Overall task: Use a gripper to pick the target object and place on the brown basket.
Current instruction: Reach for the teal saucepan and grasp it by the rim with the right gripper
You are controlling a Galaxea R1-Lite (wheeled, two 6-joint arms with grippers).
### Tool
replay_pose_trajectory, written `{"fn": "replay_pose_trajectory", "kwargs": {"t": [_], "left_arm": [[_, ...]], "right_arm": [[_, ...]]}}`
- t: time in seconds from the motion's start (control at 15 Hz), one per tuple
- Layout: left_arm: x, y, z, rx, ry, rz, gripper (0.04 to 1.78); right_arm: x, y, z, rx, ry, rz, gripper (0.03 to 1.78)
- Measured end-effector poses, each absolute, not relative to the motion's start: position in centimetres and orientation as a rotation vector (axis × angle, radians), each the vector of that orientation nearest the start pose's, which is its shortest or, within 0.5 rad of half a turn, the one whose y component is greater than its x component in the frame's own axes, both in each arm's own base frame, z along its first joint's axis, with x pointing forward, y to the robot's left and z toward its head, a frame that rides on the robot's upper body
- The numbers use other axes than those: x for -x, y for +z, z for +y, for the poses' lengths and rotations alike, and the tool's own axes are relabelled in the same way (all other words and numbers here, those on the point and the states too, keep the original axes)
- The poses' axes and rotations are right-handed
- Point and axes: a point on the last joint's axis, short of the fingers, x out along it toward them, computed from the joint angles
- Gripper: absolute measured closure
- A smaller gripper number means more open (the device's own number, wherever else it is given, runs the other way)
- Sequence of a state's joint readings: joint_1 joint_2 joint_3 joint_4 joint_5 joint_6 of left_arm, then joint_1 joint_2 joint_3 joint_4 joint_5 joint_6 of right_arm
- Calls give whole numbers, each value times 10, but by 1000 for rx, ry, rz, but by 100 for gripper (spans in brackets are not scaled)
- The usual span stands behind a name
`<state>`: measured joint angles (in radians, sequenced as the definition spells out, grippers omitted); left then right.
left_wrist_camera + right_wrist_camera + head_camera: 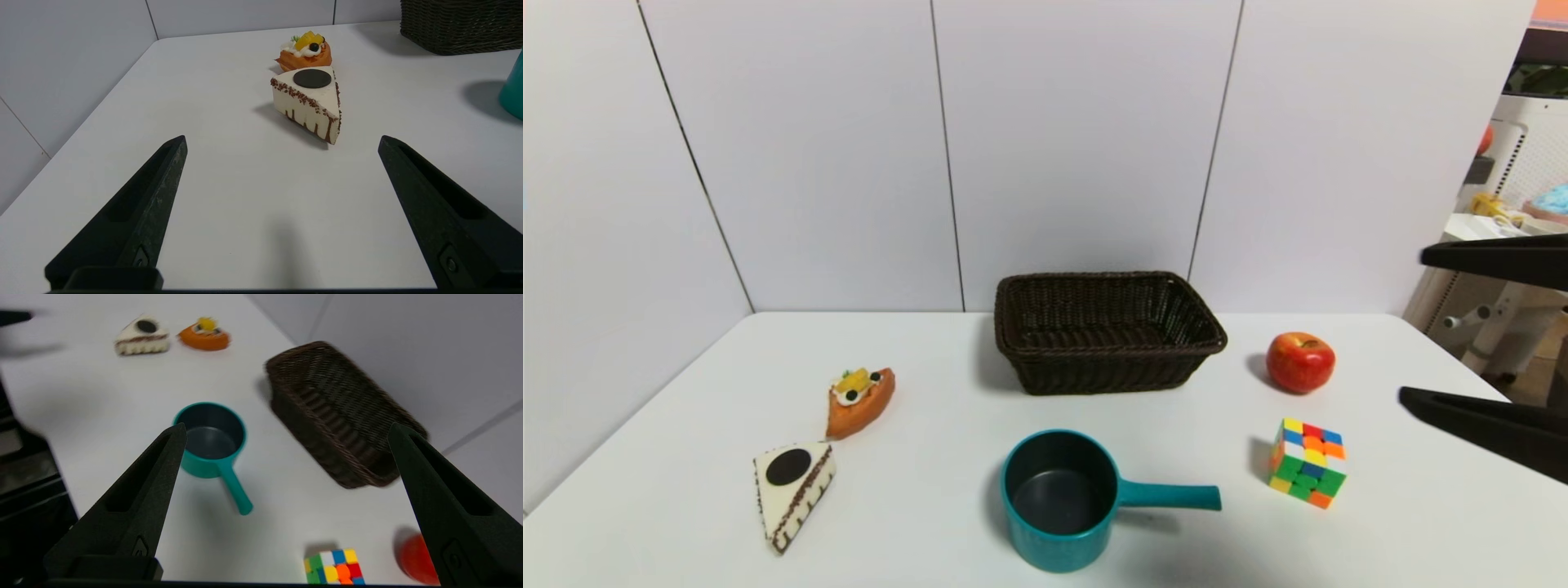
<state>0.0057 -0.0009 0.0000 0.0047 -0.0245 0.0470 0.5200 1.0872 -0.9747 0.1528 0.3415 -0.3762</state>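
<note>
The teal saucepan (1058,498) stands upright at the front middle of the white table, its handle (1168,494) pointing right. It also shows in the right wrist view (210,441), and its edge shows in the left wrist view (514,94). The brown basket (1103,367) sits empty behind it, near the wall, and shows in the right wrist view (335,416). My right gripper (1413,327) is open and empty, raised above the table's right edge, well right of the pan (287,426). My left gripper (281,141) is open and empty, low over the table's front left, outside the head view.
A red apple (1300,362) and a multicoloured puzzle cube (1308,474) lie right of the pan, between it and my right gripper. A white cake slice (791,490) and an orange fruit tart (859,400) lie at the left. Wall panels stand behind the table.
</note>
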Motion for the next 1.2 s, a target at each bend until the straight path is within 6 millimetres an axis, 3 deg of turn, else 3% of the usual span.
{"fn": "replay_pose_trajectory", "kwargs": {"t": [0.27,0.6,0.8,1.2], "left_arm": [[23,75,-1,-47,-19,3,13],[23,75,-1,-47,-18,3,13],[23,75,-1,-47,-18,3,13],[23,75,-1,-47,-19,3,13]], "right_arm": [[-151,273,138,541,1152,261,11],[-156,229,196,672,1353,380,11],[-153,213,213,710,1391,445,11],[-155,189,223,821,1317,613,11]]}}
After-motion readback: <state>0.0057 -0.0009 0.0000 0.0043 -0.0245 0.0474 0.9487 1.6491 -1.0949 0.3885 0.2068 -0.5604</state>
